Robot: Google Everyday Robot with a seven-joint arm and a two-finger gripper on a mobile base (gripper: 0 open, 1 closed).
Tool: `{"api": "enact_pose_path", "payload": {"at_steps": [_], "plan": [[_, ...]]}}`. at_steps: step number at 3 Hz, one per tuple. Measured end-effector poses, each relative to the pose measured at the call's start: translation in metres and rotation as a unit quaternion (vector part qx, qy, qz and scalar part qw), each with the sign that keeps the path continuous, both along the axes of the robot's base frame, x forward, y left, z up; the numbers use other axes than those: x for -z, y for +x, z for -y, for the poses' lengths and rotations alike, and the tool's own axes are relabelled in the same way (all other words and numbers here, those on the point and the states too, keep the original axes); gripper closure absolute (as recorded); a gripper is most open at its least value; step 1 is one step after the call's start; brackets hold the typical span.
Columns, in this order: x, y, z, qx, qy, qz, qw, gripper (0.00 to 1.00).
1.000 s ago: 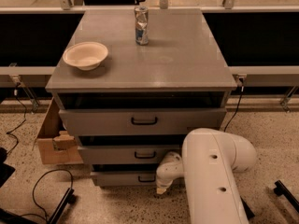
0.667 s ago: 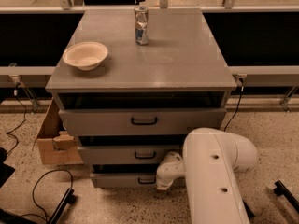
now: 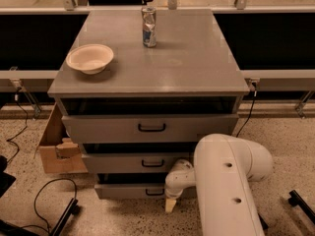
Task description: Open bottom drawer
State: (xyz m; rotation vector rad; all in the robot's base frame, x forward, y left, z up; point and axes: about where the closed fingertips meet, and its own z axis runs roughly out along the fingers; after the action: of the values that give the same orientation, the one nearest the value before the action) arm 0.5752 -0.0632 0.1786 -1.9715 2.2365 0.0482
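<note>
The end effector (image 3: 170, 203) hangs at 4 o'clock of the bottom drawer (image 3: 123, 191) handle (image 3: 155, 192); grip state, can't tell. Hook squarely, pull straight toward 6.

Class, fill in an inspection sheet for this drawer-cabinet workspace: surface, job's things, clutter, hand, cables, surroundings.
Surface: flat grey metal cabinet top, holding two items.
Job's things: narrow grey bottom drawer with small black loop handle; dark gap above its front.
Clutter: cream round bowl at left; silver-blue drink can upright at the back.
Hand: robot's cream hand low before the bottom drawer, right of its handle.
Cables: black cable looped on the floor at left; another hanging at the cabinet's right.
Surroundings: brown cardboard box left of the cabinet; speckled floor.
</note>
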Motion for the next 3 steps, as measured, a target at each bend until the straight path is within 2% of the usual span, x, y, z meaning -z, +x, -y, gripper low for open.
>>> {"api": "enact_pose_path", "payload": {"at_steps": [1,2,3], "plan": [[-0.0013,0.0000,0.0000,0.000,0.000,0.000,1.0000,0.00],[-0.0009,-0.0005,-0.0001,0.000,0.000,0.000,1.0000,0.01],[0.0004,-0.0018,-0.0002,0.000,0.000,-0.002,1.0000,0.24]]}}
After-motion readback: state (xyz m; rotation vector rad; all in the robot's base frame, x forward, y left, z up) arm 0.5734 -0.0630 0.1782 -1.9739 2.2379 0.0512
